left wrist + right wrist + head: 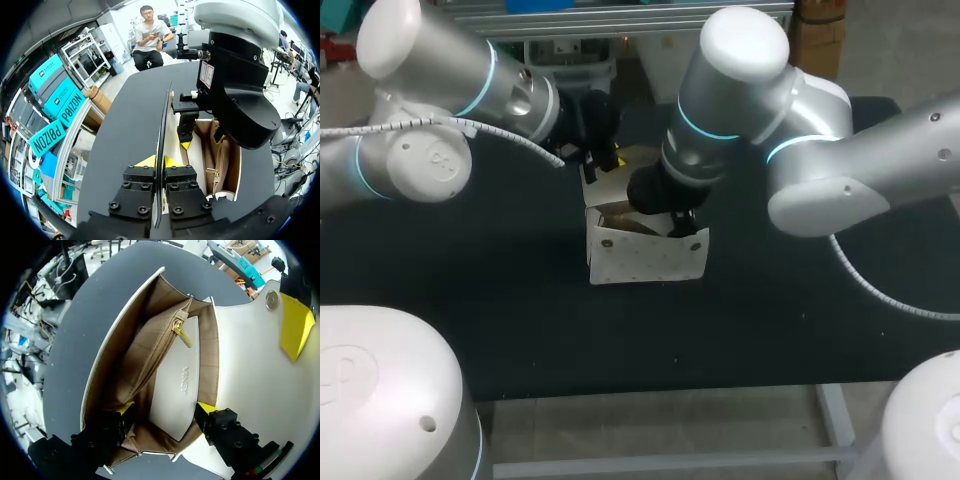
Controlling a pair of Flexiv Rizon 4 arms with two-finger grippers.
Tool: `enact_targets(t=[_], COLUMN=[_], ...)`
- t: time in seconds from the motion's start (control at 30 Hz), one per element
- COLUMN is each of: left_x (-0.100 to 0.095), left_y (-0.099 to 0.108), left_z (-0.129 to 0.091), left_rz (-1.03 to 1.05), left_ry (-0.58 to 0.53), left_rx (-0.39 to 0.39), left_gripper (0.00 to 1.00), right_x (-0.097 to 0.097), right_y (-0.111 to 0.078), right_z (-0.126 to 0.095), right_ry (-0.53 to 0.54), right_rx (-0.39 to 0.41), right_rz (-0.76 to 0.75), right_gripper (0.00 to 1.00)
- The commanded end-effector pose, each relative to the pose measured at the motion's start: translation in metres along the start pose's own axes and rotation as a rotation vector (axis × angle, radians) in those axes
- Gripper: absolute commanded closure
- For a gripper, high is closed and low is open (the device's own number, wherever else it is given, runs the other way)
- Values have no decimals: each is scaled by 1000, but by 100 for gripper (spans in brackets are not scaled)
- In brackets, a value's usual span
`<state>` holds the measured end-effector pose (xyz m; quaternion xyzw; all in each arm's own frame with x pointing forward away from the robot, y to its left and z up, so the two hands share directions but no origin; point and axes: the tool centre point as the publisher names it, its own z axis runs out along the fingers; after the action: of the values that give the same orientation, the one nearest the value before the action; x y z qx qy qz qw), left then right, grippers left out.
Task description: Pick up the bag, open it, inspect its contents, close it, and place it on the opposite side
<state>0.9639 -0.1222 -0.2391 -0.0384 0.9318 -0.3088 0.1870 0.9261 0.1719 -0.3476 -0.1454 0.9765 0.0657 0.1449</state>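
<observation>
Right wrist view: right gripper (165,408) spread wide inside the open bag (172,375), mid-tabletop (520,330). Left gripper (158,161) pinches the flap (163,120) upright. Risk: a finger snags the zip pocket (150,352) on withdrawal and drags or tips the bag.

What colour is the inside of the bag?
The bag has a tan-brown lining, clearest in the right wrist view.

The black surface (520,330) is taking up pretty much the whole middle of the frame, with its pale metal frame (720,462) peeking out along the bottom.
</observation>
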Motion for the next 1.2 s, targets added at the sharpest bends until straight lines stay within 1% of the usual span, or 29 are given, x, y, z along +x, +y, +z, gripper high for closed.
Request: enact_targets(t=[0.03, 0.5, 0.63, 0.67, 0.73, 0.77, 0.87, 0.97, 1.2], left_x=[-1, -1, -1, -1, 0, 0, 1, 1, 2], left_y=[0, 0, 0, 0, 0, 0, 0, 1, 0], left_z=[0, 0, 0, 0, 0, 0, 0, 0, 0], left_rz=[-1, 0, 2, 2, 3, 3, 4, 5, 7], left_ry=[-1, 3, 5, 6, 7, 8, 10, 11, 10], left_rx=[1, 2, 3, 3, 4, 4, 3, 3, 4], left_gripper=[100, 100, 100, 100, 100, 100, 100, 100, 100], right_x=[2, 1, 0, 0, -2, -2, -5, -9, -16], right_y=[-3, -3, -4, -4, -5, -6, -7, -7, -7], right_z=[9, 7, 4, 3, 0, -2, -12, -26, -59], right_ry=[1, -8, -34, -39, -71, -85, -153, -238, -398], right_rx=[3, 1, 1, 2, 3, 0, -1, 2, 23], right_rz=[-3, -2, 14, 17, 36, 43, 67, 93, 114], right_gripper=[13, 12, 16, 45, 80, 100, 100, 100, 100])
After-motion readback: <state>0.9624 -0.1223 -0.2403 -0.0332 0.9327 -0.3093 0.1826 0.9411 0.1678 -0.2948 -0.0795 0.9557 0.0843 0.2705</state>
